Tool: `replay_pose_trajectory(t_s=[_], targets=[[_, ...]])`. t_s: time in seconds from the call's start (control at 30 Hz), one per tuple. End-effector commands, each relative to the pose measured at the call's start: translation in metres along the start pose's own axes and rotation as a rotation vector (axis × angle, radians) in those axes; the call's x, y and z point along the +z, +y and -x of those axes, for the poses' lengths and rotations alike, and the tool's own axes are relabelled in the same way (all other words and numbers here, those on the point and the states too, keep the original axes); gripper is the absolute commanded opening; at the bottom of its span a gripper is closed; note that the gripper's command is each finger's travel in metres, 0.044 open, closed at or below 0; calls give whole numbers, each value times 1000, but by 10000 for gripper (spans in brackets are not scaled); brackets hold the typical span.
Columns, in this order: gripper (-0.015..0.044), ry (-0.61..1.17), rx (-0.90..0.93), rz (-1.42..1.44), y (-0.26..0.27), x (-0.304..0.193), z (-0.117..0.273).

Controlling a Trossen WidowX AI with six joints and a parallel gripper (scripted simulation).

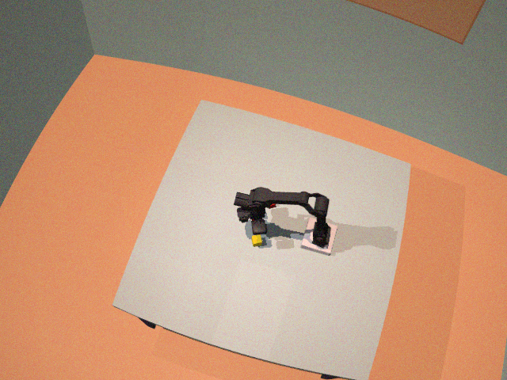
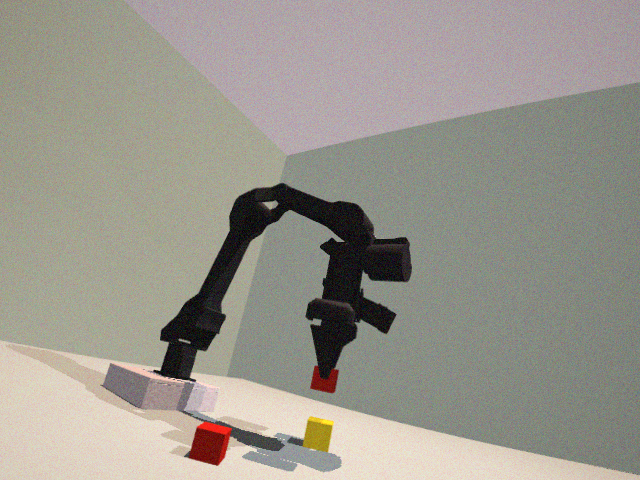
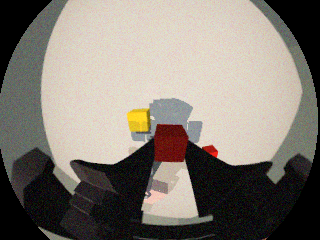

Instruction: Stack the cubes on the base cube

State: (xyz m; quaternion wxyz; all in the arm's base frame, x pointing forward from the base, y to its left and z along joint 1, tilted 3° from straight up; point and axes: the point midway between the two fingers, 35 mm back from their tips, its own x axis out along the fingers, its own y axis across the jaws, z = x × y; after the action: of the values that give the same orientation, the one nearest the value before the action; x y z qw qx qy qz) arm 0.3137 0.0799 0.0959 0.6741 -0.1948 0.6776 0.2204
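1. Desk [image 2: 465, 459] carries the yellow cube [image 2: 317, 433], low centre of the exterior frame, and a red cube [image 2: 209, 442] left of it.
2. Claw [image 2: 324, 373] is clamped on a second red cube [image 2: 324, 380], aloft mid-frame: carry step.
3. Next, probably: lower it level onto one corner of the yellow cube, presumably the base.

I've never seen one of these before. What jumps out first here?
The black arm arches over the table and its gripper holds a red cube in the air. Below on the pale table sit a yellow cube and, nearer the arm's base, another red cube.
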Motion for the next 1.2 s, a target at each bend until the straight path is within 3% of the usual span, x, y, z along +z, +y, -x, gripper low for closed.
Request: replay_pose_trajectory(t_s=[0.0, 0.67, 1.17], targets=[[105, 2, 2, -136, 10, 3, -5], [105, 3, 5, -706, 48, 13, -20], [105, 3, 5, -726, 49, 13, -21]])
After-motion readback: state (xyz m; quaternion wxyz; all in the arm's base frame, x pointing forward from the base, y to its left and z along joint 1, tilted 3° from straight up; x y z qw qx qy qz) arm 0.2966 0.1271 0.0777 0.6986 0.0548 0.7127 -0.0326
